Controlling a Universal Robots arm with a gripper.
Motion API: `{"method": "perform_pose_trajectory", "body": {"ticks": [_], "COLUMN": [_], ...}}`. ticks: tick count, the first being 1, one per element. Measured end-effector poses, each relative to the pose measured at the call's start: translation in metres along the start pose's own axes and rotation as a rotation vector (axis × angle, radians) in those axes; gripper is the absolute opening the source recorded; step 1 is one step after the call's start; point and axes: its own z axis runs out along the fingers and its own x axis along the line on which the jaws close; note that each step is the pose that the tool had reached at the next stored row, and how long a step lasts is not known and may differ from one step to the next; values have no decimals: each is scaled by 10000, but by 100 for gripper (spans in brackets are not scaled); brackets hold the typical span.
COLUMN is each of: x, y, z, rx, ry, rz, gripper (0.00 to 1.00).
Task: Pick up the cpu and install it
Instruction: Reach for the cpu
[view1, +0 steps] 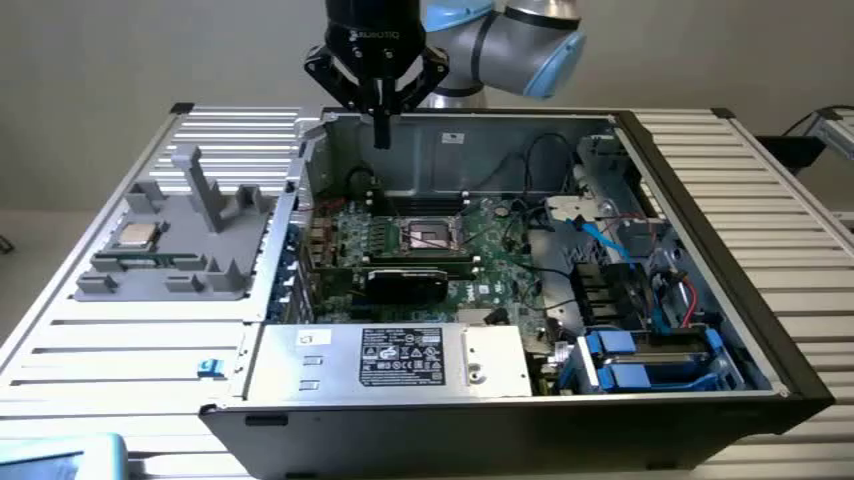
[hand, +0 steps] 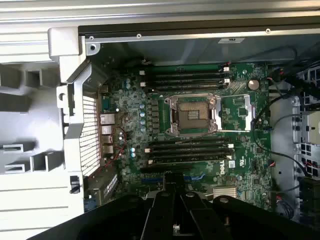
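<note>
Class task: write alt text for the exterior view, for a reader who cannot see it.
A robot arm's gripper, shut and empty, hangs over the far edge of an open computer case. The cpu lies on a grey holder at the exterior view's left, and the motherboard's socket is empty.

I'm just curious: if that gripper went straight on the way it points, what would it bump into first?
The gripper would most likely meet the motherboard first, somewhere beside the socket, though depth is unclear.
</note>
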Motion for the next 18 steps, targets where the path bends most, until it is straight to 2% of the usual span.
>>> {"method": "perform_pose_trajectory", "body": {"ticks": [13, 18], "x": [1, 72], "y": [0, -5], "z": [0, -2], "rx": [0, 0], "ry": [0, -2], "rz": [0, -1], "gripper": [11, 11]}}
